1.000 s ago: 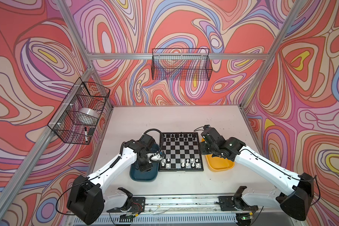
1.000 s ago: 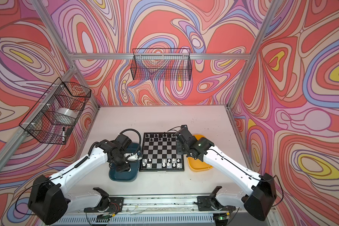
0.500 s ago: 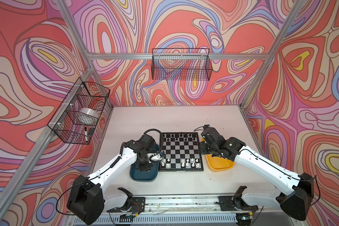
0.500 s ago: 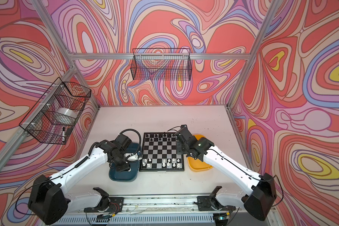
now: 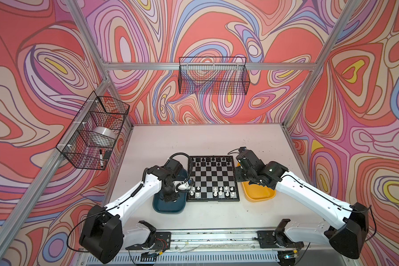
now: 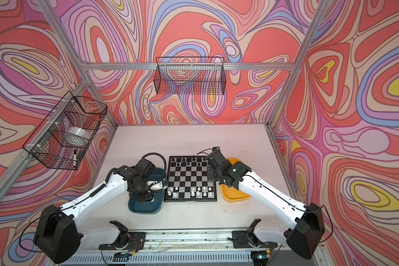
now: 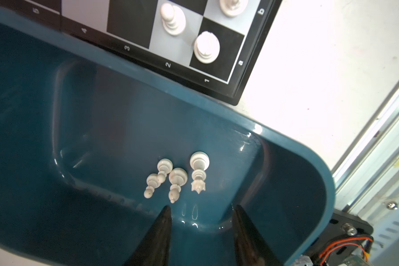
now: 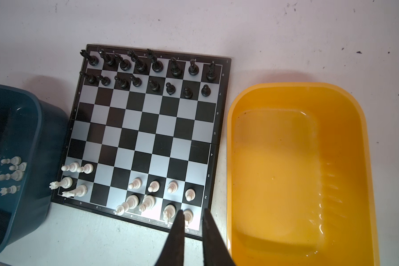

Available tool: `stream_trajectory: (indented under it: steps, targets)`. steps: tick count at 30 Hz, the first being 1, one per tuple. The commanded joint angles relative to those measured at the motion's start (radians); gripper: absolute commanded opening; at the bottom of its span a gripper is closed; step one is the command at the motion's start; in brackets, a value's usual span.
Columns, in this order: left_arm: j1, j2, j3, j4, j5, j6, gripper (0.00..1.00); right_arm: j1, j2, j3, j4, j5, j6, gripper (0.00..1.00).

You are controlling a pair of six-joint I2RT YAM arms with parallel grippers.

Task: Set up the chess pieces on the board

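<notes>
The board lies between two trays. Black chess pieces fill its two far rows. Several white chess pieces stand in the two near rows, with gaps. Several more white ones lie on their sides in the teal tray. My left gripper hangs open over that tray, just short of them, with nothing between its fingers. My right gripper is raised above the board's right edge. Its fingers are almost together and hold nothing.
An empty yellow tray sits right of the board, under my right arm. A wire basket with a tape roll hangs on the left wall. Another basket hangs on the back wall. A metal rail runs along the table's front.
</notes>
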Motion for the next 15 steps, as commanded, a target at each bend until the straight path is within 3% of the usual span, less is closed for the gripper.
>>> stream_trajectory:
  steps: [1,15]
  targets:
    - [0.004,0.022,-0.012,0.008,-0.002,0.022,0.44,0.006,0.007,0.010,0.008,0.000,-0.007,0.15]
    - [0.004,0.058,-0.069,0.075,-0.017,0.057,0.42,0.007,0.005,0.017,-0.002,0.002,-0.007,0.15]
